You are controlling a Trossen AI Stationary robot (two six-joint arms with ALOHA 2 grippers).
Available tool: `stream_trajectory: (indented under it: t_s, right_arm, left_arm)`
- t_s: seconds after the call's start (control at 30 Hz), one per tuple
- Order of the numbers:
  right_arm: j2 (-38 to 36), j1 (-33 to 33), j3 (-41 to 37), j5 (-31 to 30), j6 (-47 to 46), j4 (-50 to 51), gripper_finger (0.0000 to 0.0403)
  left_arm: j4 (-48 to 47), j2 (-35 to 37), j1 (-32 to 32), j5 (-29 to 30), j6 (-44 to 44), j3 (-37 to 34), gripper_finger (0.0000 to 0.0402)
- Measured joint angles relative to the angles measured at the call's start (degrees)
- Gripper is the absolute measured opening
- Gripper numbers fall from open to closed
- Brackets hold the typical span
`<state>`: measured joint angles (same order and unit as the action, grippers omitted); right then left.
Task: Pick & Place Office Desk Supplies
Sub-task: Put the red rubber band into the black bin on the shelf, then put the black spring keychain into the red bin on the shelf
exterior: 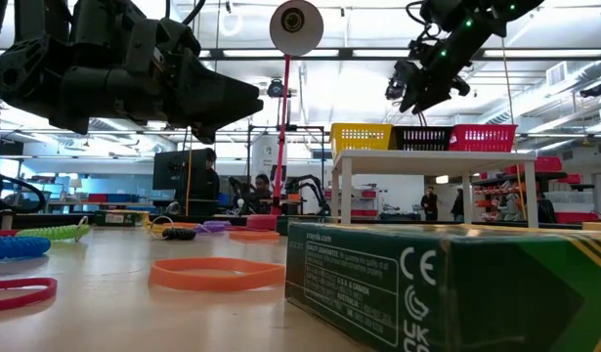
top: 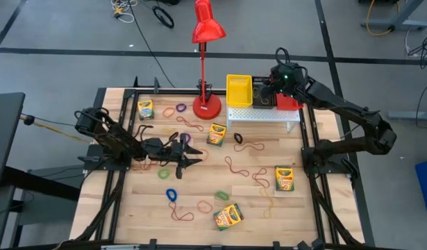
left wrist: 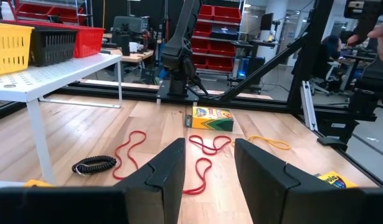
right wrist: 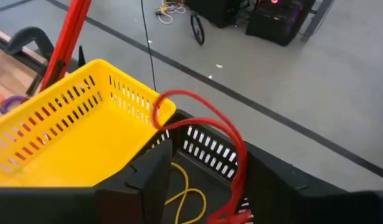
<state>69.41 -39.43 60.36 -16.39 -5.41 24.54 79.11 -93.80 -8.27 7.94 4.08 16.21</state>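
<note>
Right gripper (top: 272,85), upper right of the high view, hangs above the black basket (top: 264,102) on the white stand (top: 263,115); its fingers stand apart in the wrist view, with a red band (right wrist: 207,127) looping between them and draped down over the basket's rim, and a yellow band (right wrist: 185,190) already lying inside. Whether the red band hangs free of the fingers cannot be told; likely a drop in progress, the gripper held over the middle bin so the band falls in. Yellow basket (top: 239,90) to the left of the black one and red basket (top: 288,103) to its right sit on the same stand, probably as sorting bins. Left gripper (top: 187,154), centre left of the high view, is held still and level well above the table (top: 303,222) with fingers apart and nothing between them, facing loose red bands (left wrist: 207,144) and a crayon box (left wrist: 212,118), presumably lined up for a pick. Remaining supplies: crayon boxes and bands of several colours scattered over the table, not yet binned. Red lamp (top: 207,28) stands at upper centre, clear of both arms.
</note>
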Motion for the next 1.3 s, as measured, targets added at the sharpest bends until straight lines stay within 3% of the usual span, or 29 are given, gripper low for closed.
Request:
stream_trajectory:
  t_s: [0.37, 0.57, 0.73, 1.07, 1.3]
  right_arm:
    - [1.2, 1.0, 0.0, -0.1, 0.2, -0.8, 0.0283]
    - [-0.9, 1.6, 0.0, -0.3, 2.9, -4.2, 0.0289]
    - [-3.7, 3.4, 0.0, -0.3, 4.5, -4.6, 0.0248]
    - [-1.6, 3.8, 0.0, 1.7, 4.8, -3.0, 0.0081]
    - [-4.1, 7.4, 0.0, 2.7, 6.3, -2.2, 0.0043]
  left_arm:
    - [0.0, 0.0, 0.0, 0.0, 0.0, 0.0, 0.0145]
    - [0.0, 0.0, 0.0, 0.0, 0.6, 0.0, 0.0145]
    - [0.0, 0.0, 0.0, 0.0, 0.1, 0.0, 0.0145]
    - [0.0, 0.0, 0.1, 1.2, 0.0, 0.0, 0.0145]
    - [0.0, 0.0, -0.4, 1.1, 1.3, 0.0, 0.0145]
